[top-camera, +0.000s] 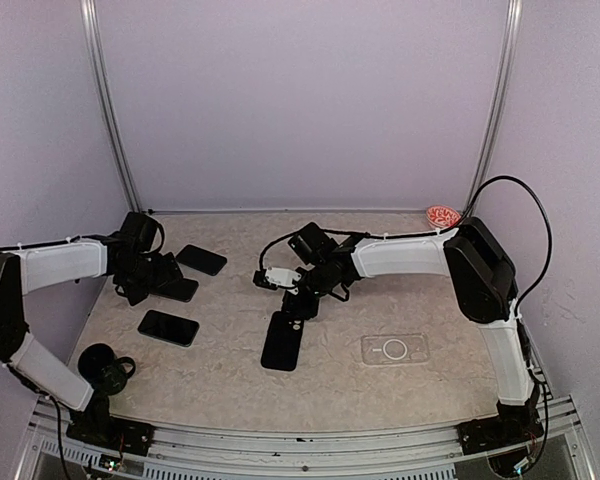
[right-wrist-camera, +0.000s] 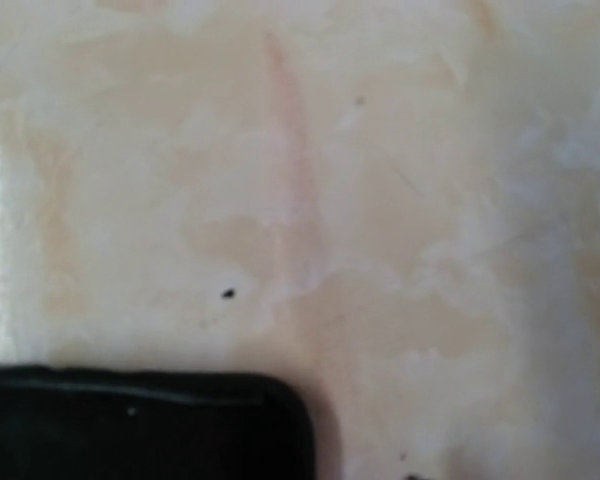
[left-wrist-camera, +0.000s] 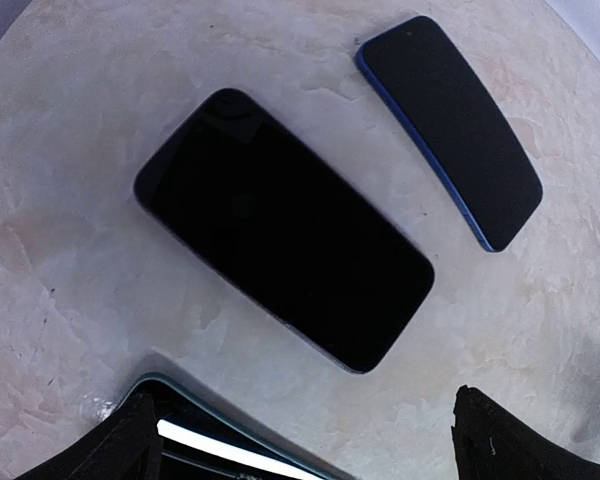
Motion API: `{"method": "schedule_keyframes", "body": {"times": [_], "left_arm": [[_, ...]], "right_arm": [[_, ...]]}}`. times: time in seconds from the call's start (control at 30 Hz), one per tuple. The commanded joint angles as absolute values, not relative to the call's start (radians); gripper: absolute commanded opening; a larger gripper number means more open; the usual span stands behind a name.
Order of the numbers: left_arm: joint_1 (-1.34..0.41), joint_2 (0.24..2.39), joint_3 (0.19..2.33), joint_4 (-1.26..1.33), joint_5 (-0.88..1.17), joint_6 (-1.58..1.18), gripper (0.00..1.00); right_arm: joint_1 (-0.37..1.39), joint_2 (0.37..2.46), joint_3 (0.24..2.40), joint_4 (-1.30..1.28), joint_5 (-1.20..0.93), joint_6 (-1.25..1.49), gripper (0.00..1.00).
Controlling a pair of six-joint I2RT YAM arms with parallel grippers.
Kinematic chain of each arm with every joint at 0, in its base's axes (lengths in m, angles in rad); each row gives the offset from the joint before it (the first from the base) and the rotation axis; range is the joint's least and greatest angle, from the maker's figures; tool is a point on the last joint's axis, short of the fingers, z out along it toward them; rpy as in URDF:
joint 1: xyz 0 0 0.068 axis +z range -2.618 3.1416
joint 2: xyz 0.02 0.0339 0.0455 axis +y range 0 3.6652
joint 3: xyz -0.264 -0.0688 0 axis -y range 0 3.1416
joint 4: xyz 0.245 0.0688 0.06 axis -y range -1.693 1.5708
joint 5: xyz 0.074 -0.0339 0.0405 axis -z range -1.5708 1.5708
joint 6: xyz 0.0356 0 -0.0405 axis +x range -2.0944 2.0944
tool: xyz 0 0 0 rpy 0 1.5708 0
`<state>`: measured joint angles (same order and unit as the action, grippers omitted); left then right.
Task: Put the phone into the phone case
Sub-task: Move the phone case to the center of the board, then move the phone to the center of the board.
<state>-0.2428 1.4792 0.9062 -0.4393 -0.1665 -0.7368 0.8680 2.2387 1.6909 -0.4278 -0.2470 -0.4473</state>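
A clear phone case (top-camera: 393, 349) with a ring mark lies flat at the front right, with nothing in it. A black phone (top-camera: 283, 340) lies near the table's middle. My right gripper (top-camera: 298, 303) hangs low over its far end, and whether its fingers touch the phone cannot be told. The blurred right wrist view shows only one black corner of that phone (right-wrist-camera: 140, 425) and no fingers. At the left, my left gripper (top-camera: 165, 283) stands open low over a teal-edged phone (left-wrist-camera: 210, 440), its fingers (left-wrist-camera: 510, 440) spread wide apart.
A black phone (left-wrist-camera: 280, 225) and a blue-edged phone (left-wrist-camera: 450, 130) lie ahead of the left gripper. The teal-edged phone (top-camera: 168, 328) lies at the front left. A black round object (top-camera: 105, 365) stands by the left arm's base and a small red-and-white object (top-camera: 442, 215) at the back right.
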Motion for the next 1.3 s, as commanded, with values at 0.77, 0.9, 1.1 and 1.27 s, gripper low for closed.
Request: {"method": "schedule_keyframes", "body": {"times": [0.77,0.9,1.1,1.27], "left_arm": [[-0.152,1.485,0.69,-0.393,-0.156,-0.861,0.99],[-0.152,1.508,0.678,-0.406,-0.145,-0.879,0.99],[-0.157,1.511,0.612,-0.35,-0.108,-0.903,0.99],[-0.204,1.524,0.608,-0.324,-0.1,-0.915,0.99]], "right_arm": [[0.966,2.023,1.493,-0.166,-0.37,-0.247,0.74],[0.977,2.02,1.491,-0.167,-0.354,-0.252,0.74],[0.982,2.005,1.472,-0.151,-0.363,-0.25,0.75],[0.983,2.008,1.467,-0.151,-0.366,-0.245,0.75]]}}
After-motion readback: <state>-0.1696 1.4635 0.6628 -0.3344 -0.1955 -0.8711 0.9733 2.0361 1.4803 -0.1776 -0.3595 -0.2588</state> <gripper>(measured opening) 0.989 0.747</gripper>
